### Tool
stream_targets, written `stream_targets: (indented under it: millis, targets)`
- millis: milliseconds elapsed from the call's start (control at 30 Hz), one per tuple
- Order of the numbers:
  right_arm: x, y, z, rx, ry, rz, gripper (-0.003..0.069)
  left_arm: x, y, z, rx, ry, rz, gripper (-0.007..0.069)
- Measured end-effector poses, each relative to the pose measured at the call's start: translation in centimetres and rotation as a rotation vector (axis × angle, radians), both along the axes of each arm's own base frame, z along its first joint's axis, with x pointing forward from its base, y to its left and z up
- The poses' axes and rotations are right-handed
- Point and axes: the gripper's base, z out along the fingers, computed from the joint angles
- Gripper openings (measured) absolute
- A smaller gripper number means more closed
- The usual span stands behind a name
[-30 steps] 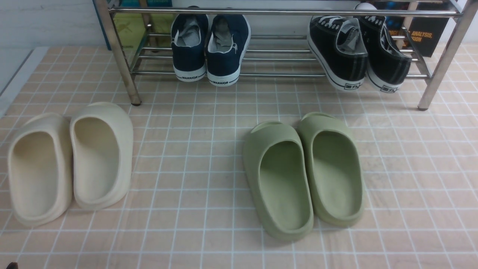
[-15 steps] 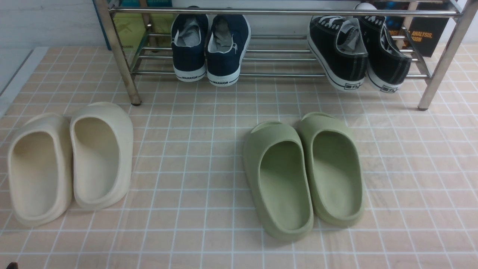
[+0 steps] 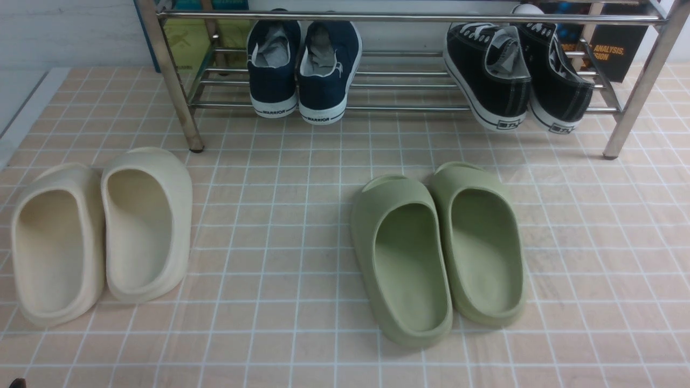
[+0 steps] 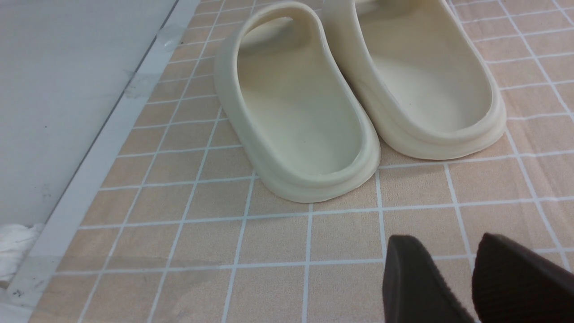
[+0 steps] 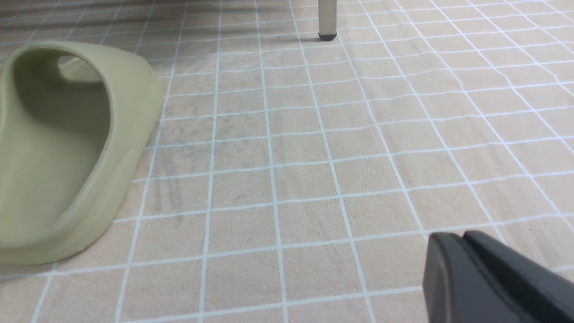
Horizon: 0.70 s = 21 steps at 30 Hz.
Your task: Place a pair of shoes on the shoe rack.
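Resting on the shoe rack [image 3: 409, 108] right end: black sneakers [image 3: 515, 75], white-striped soles; left fingers [image 4: 417, 278] apart, right fingers [image 5: 475, 273] together.

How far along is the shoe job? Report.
Done, it seems: the black sneakers sit on the shoe rack, heels over its front bar, beside the navy pair. In hand: nothing; the left gripper is open, and the right gripper looks shut and empty. Left: apparently nothing, though the slides stay on the floor.
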Motion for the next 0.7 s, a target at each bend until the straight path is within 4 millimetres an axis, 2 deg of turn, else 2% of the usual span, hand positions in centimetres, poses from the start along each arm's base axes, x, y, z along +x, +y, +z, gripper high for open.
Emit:
stream_targets:
  millis: [700]
  targets:
    - [0.00, 0.00, 0.00, 0.000, 0.000, 0.000, 0.0068, 0.00, 0.00, 0.00, 0.000, 0.000, 0.000, 0.0239]
